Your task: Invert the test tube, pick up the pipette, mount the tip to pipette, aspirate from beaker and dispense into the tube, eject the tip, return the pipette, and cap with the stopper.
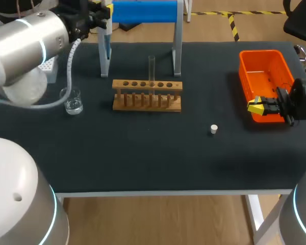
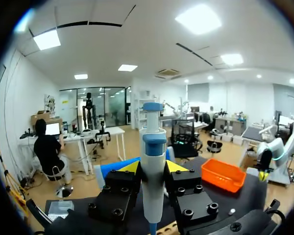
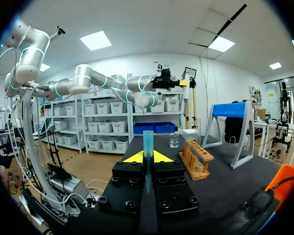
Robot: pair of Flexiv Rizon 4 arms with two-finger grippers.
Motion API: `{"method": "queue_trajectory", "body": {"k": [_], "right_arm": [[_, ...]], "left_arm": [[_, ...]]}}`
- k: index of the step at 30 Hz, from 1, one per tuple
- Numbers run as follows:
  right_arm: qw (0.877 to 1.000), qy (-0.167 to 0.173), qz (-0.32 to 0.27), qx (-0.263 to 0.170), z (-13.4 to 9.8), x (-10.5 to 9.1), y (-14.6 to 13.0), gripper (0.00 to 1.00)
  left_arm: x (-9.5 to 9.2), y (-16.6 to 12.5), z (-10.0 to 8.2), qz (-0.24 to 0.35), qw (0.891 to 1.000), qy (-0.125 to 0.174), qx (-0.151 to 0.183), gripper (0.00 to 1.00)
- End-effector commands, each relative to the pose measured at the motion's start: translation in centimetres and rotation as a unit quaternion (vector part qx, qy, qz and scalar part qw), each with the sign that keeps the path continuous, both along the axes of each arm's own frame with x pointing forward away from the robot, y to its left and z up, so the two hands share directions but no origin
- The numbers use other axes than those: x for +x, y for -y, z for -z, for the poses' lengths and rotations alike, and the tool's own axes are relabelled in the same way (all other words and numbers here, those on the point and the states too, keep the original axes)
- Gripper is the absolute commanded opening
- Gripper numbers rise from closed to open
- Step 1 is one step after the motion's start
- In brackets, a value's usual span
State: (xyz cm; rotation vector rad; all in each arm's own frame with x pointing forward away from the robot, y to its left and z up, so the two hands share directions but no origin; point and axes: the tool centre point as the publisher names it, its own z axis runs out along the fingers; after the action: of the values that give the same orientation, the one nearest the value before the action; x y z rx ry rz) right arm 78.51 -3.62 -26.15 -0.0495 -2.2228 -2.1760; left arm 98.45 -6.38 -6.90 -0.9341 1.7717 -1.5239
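My left gripper is at the back left by the blue pipette stand. It is shut on the white and blue pipette, which stands upright between its fingers and hangs down beside the stand's left leg. A clear test tube stands upright in the wooden rack. The beaker sits left of the rack. My right gripper hovers over the orange bin, shut on a blue pipette tip. The white stopper lies on the mat.
A white tip box shows partly behind my left arm at the far left. The rack, beaker and stand lie ahead of my right gripper. The dark mat's front edge runs across the near side.
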Motion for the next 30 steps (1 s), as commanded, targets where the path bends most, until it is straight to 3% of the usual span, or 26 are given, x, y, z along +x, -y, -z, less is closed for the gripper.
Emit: {"method": "queue_trajectory", "body": {"k": [1, 7, 12, 25, 30], "right_arm": [[1.000, 0.000, 0.000, -0.001, 0.0, -0.1, 0.1, 0.00], [1.000, 0.000, 0.000, -0.001, 0.0, -0.1, 0.1, 0.00], [1.000, 0.000, 0.000, -0.001, 0.0, -0.1, 0.1, 0.00], [1.000, 0.000, 0.000, -0.001, 0.0, -0.1, 0.1, 0.00], [1.000, 0.000, 0.000, -0.001, 0.0, -0.1, 0.1, 0.00]], "left_arm": [[-3.4, 0.1, -1.4, 0.126, 0.992, -0.013, -0.008, 0.00], [-6.6, 2.6, -2.1, 0.198, 0.980, -0.010, -0.007, 0.00], [-8.9, 4.9, -2.6, 0.258, 0.966, 0.014, -0.033, 0.00], [-12.3, 7.6, -3.3, 0.361, 0.931, 0.030, -0.046, 0.00], [-13.3, 8.1, -3.9, 0.418, 0.905, 0.043, -0.059, 0.00]]}}
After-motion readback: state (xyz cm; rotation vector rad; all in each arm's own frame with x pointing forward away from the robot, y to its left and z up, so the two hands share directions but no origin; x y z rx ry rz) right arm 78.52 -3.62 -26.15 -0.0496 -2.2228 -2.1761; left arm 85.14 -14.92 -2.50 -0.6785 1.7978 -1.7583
